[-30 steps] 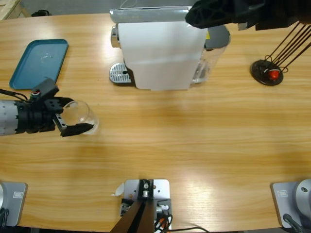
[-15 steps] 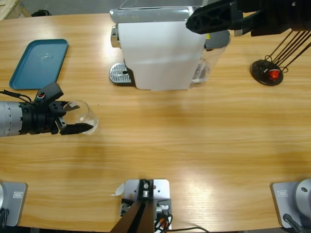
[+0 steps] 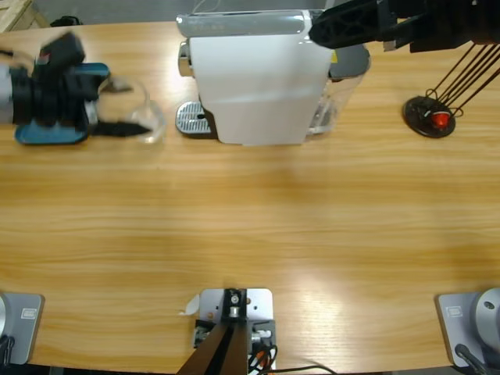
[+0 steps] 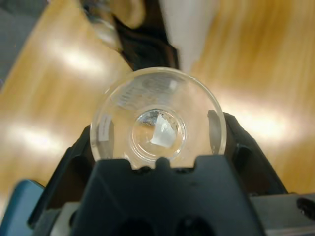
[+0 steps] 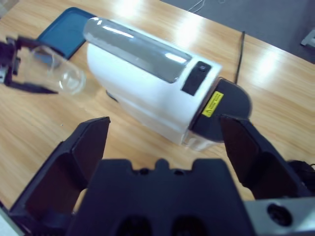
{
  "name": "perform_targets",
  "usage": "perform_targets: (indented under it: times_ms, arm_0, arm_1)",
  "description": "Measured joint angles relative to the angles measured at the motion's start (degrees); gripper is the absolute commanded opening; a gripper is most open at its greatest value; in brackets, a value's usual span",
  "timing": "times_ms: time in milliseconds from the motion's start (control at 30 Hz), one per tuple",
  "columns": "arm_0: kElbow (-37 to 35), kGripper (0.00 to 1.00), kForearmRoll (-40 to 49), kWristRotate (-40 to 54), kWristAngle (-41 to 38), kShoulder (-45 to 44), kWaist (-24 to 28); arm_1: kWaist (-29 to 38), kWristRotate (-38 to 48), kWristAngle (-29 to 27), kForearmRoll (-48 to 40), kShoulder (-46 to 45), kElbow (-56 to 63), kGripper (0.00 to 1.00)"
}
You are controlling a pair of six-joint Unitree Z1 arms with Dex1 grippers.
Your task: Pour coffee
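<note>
While the left gripper (image 3: 117, 109) clamps a clear glass (image 3: 139, 109) with its mouth up, the pair hangs over the wooden table (image 3: 250, 226), beside a blue tray (image 3: 47, 134) and just left of the white coffee machine (image 3: 254, 78). No coffee shows in the glass. Farther back, the right gripper (image 5: 165, 132) hovers above the machine, jaws spread apart. A black capsule stand (image 3: 430, 116) sits at far right.
</note>
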Motion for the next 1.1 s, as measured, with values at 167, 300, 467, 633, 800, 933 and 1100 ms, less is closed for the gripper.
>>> perform_targets:
  times_ms: [167,300,467,633,800,933,1100]
  arm_0:
    - [-8.5,0.000,0.6,2.6,-3.1,8.6,2.4]
    - [-10.7,0.000,0.6,3.2,-3.5,13.9,2.7]
    - [-10.7,0.000,0.6,3.7,-3.5,16.9,2.9]
    - [-12.0,0.000,0.6,3.8,-5.0,19.6,2.9]
    - [-14.1,0.000,0.6,3.8,-5.1,22.1,2.3]
    - [-14.6,0.000,0.6,3.8,-5.3,22.7,2.0]
    - [-14.7,0.000,0.6,3.8,-6.0,22.9,1.9]
  arm_1:
    - [-3.9,-1.8,2.1,0.0,0.3,-0.6,1.000]
    - [-6.1,-2.6,3.3,0.0,1.0,-2.4,1.000]
    - [-7.1,-2.9,3.9,0.0,2.9,-3.0,1.000]
    - [-7.8,-3.1,4.5,0.0,3.5,-3.0,1.000]
    - [-8.3,-3.7,4.7,0.0,3.5,-3.0,1.000]
    - [-8.4,-3.7,4.7,0.0,3.5,-3.0,1.000]
    - [-8.4,-3.8,4.8,0.0,3.6,-3.0,1.000]
